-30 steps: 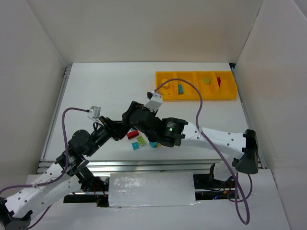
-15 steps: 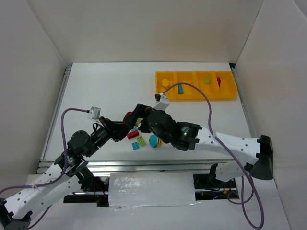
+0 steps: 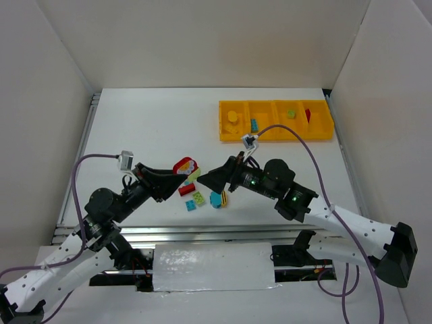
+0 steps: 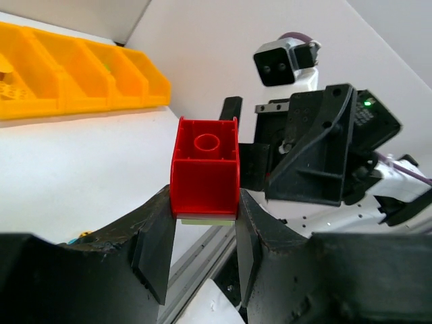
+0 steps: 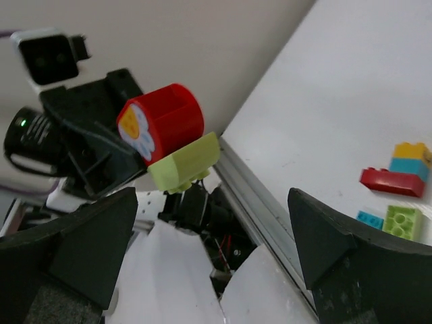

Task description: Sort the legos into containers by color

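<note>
My left gripper [image 3: 177,174] is shut on a red lego [image 4: 206,165] with a light green lego [image 4: 208,219] stuck under it, held above the table. In the right wrist view the same red lego [image 5: 165,121] shows a white-and-yellow picture on its end, with the green one [image 5: 185,162] below it. My right gripper [image 3: 212,178] faces this pair from the right, open and empty, a short gap away. The yellow containers [image 3: 277,135] lie at the back right and hold a yellow [image 3: 233,117], a blue [image 3: 254,125], a green [image 3: 291,114] and a red lego [image 3: 308,115].
Loose legos lie on the table below the grippers: a red one [image 3: 186,190], a green one, a small blue one and a round blue one [image 3: 217,199]. White walls stand on three sides. A metal rail [image 3: 202,233] runs along the table's near edge.
My right gripper has opened wide and drawn back to the right, away from the red-and-green lego. The left gripper has kept that lego and pulled it slightly left and up.
</note>
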You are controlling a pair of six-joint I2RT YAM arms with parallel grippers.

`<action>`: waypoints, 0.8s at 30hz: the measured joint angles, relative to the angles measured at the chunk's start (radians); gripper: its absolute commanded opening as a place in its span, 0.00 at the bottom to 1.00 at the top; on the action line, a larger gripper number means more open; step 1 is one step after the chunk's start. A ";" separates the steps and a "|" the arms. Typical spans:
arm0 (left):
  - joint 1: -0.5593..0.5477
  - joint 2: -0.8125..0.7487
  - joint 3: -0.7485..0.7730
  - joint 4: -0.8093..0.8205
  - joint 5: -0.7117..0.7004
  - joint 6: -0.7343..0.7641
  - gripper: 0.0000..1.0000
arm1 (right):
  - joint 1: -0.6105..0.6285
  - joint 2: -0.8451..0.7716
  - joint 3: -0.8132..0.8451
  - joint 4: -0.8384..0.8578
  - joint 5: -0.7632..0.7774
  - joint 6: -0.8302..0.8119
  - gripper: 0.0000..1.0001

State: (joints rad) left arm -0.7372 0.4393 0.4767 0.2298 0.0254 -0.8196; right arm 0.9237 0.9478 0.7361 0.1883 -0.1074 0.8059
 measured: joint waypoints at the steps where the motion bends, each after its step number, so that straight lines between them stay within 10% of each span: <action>1: 0.000 0.002 0.000 0.011 0.012 -0.001 0.00 | -0.002 -0.006 -0.023 0.047 -0.038 -0.011 0.97; 14: 0.002 0.031 0.002 0.093 0.150 -0.060 0.00 | -0.016 -0.009 -0.107 0.344 -0.280 -0.065 0.56; 17: 0.003 0.031 0.004 0.117 0.158 -0.076 0.00 | -0.025 0.002 -0.107 0.362 -0.302 -0.074 0.25; 20: 0.010 0.035 0.004 0.132 0.160 -0.084 0.00 | -0.026 0.010 -0.106 0.398 -0.334 -0.073 0.31; 24: 0.011 0.039 0.004 0.149 0.174 -0.105 0.00 | -0.026 0.010 -0.106 0.441 -0.372 -0.066 0.72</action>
State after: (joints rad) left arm -0.7258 0.4778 0.4805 0.3786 0.1989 -0.9241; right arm 0.8982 0.9573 0.6296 0.6289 -0.4789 0.7403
